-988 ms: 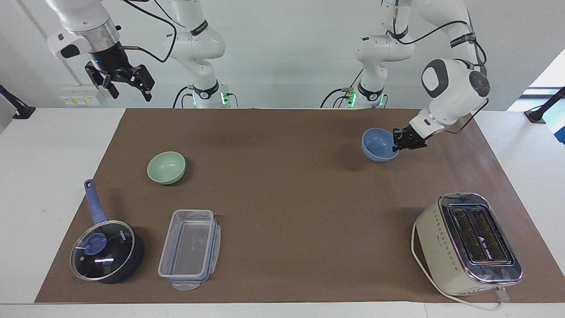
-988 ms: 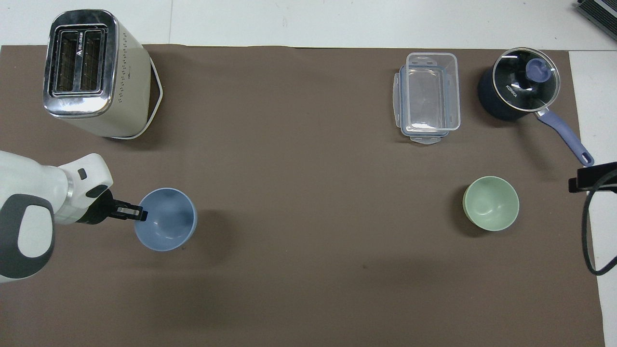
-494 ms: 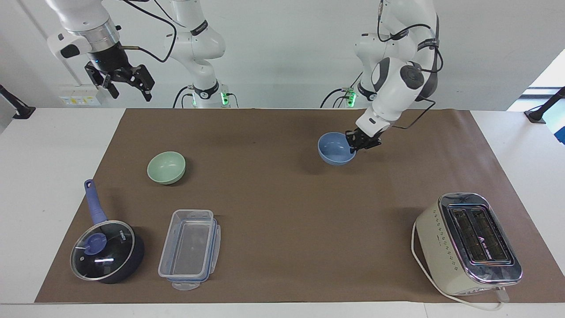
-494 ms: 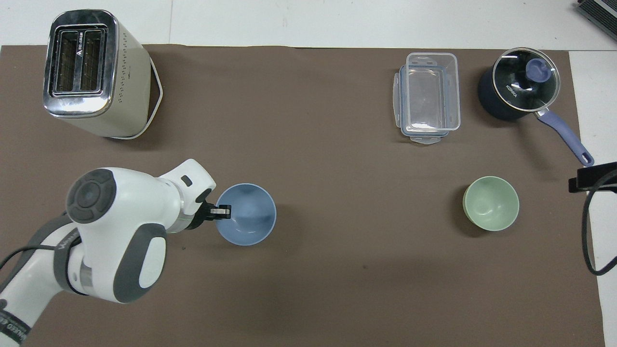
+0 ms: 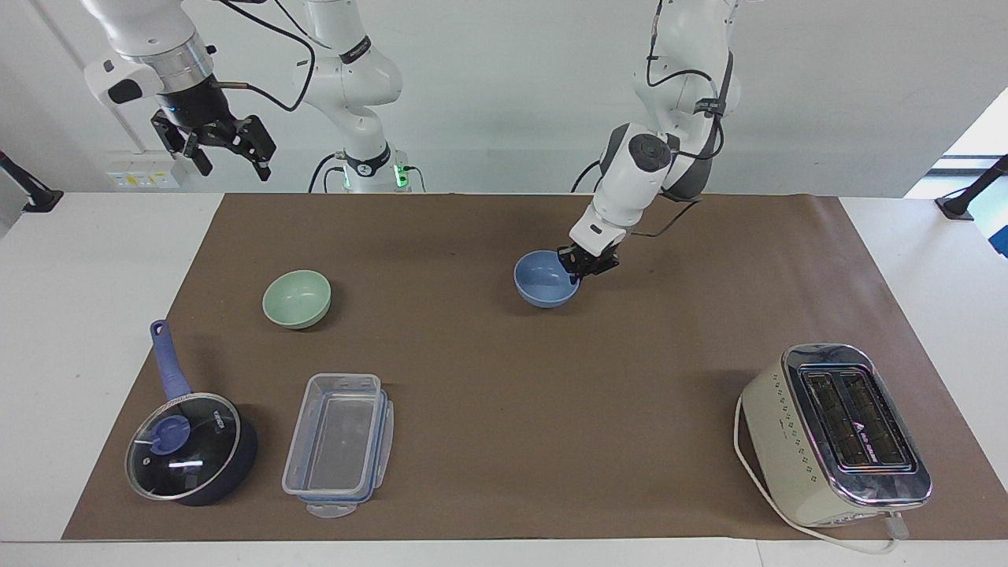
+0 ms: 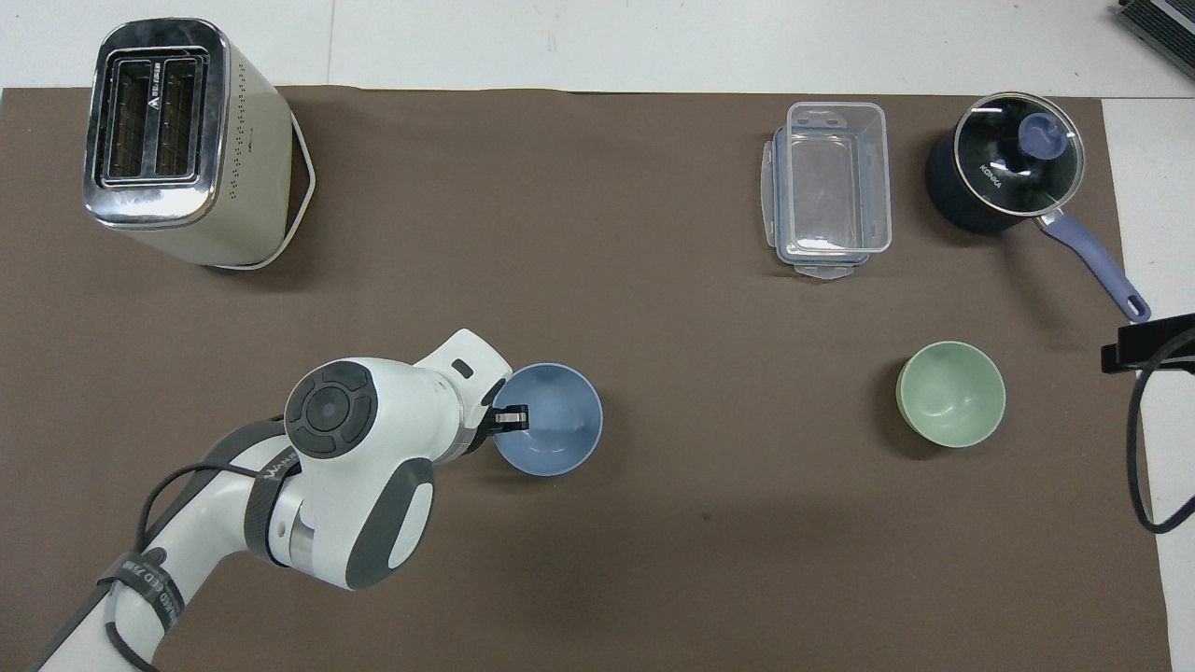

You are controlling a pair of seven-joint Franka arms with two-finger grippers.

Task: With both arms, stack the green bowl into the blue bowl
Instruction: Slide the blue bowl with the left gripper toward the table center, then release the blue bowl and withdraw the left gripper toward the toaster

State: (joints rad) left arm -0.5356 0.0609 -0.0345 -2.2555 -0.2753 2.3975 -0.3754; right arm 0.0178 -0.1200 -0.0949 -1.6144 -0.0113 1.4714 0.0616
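The blue bowl (image 5: 543, 288) (image 6: 551, 420) hangs upright, low over the middle of the brown mat, and I cannot tell whether it touches the mat. My left gripper (image 5: 577, 270) (image 6: 513, 417) is shut on its rim, on the side toward the left arm's end. The green bowl (image 5: 297, 298) (image 6: 950, 393) sits upright on the mat toward the right arm's end, with nothing touching it. My right gripper (image 5: 228, 161) waits open and high in the air, over the table edge at the right arm's end.
A cream toaster (image 5: 835, 433) (image 6: 177, 140) stands at the left arm's end, farther from the robots than the blue bowl. A clear plastic container (image 5: 339, 445) (image 6: 826, 187) and a lidded dark blue saucepan (image 5: 189, 445) (image 6: 1004, 163) lie farther from the robots than the green bowl.
My left arm has carried the blue bowl from the left arm's end to the middle of the mat, toward the green bowl. The right arm and green bowl have not moved.
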